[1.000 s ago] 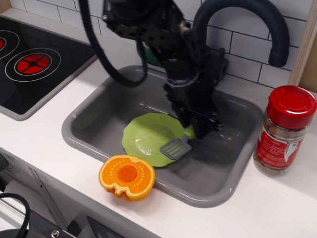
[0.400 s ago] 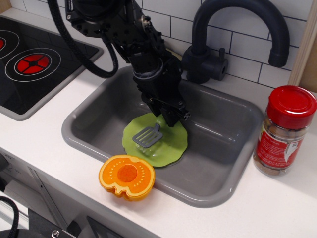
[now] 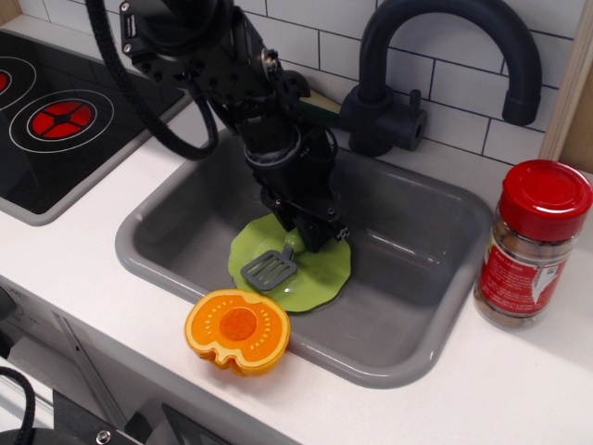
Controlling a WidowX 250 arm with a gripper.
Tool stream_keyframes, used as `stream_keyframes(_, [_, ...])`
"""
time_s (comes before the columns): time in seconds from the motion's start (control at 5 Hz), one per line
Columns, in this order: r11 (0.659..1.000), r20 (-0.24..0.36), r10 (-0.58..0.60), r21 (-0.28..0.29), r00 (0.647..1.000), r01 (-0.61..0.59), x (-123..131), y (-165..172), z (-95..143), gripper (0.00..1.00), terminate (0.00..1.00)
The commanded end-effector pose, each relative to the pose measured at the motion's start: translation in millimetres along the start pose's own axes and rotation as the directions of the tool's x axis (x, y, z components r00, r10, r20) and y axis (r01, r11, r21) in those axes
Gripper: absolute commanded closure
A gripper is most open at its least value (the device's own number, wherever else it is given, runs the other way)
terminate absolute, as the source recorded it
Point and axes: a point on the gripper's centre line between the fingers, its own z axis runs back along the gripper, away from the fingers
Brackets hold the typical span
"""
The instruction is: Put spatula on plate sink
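Observation:
The light-green plate point(image 3: 324, 273) with a scalloped rim lies in the grey sink point(image 3: 417, 232). The spatula's dark grey slotted blade point(image 3: 269, 270) rests over the plate's left part, its green handle point(image 3: 293, 247) running up into my gripper. My black gripper point(image 3: 310, 236) stands low over the plate and is shut on the spatula's handle. Most of the handle is hidden by the fingers.
An orange half-fruit toy point(image 3: 237, 329) sits on the sink's front rim. A red-lidded spice jar point(image 3: 533, 246) stands at the right. A black faucet point(image 3: 445, 56) rises behind the sink. A black stovetop point(image 3: 65, 120) with a red burner is at the left.
My gripper carried the spatula left from the plate's right edge to over the plate, then lowered it so the blade now lies on the plate's left part.

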Motion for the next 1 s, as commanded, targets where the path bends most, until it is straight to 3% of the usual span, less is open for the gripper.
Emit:
stream_keyframes(0.0, [1.000, 0.044, 0.025, -0.001, 0.999, -0.025, 9, -2, 29, 0.00, 0.00])
stream_keyframes(0.4, [0.995, 0.103, 0.098, -0.039, 0.990, -0.094, 22, -8, 75, 0.00, 0.00])
stream_keyframes(0.6, [0.995, 0.103, 0.098, -0.039, 0.990, -0.094, 22, -8, 75, 0.00, 0.00])
stream_keyframes(0.8, [0.995, 0.103, 0.098, -0.039, 0.990, -0.094, 22, -8, 75, 0.00, 1.00])
